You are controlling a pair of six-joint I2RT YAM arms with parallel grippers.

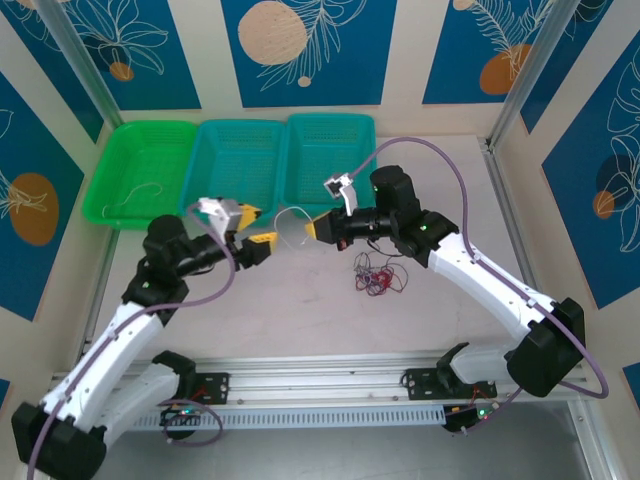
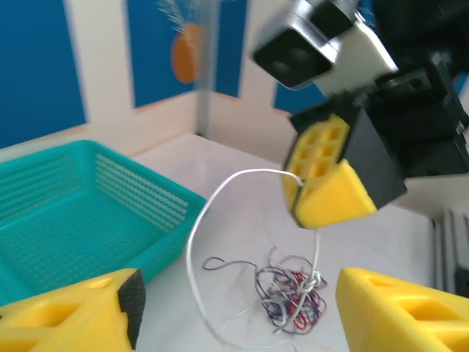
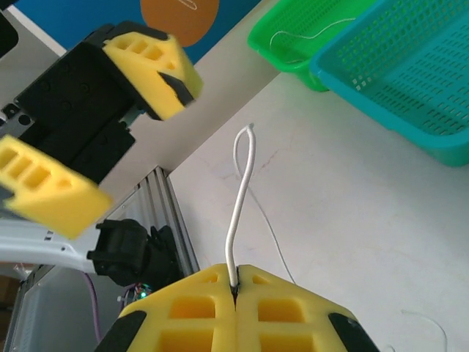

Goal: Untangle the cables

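A small tangle of cables (image 1: 375, 275), red, dark and whitish, lies on the white table in front of the right arm. One whitish cable (image 1: 290, 214) hangs clear of it in a loop. My right gripper (image 1: 318, 228) is shut on that cable, which pokes out between its yellow pads (image 3: 235, 275). In the left wrist view the whitish cable (image 2: 192, 242) arcs from the right gripper (image 2: 297, 192) down to a knot hanging in front of the tangle (image 2: 297, 290). My left gripper (image 1: 258, 228) stands open just left of the loop, holding nothing, with its fingers (image 2: 73, 319) apart.
Three baskets line the back edge: a green one (image 1: 150, 155) with a loose whitish wire (image 1: 140, 193) in it, and two teal ones (image 1: 235, 150) (image 1: 330, 140). A metal rail (image 1: 320, 385) runs along the near edge.
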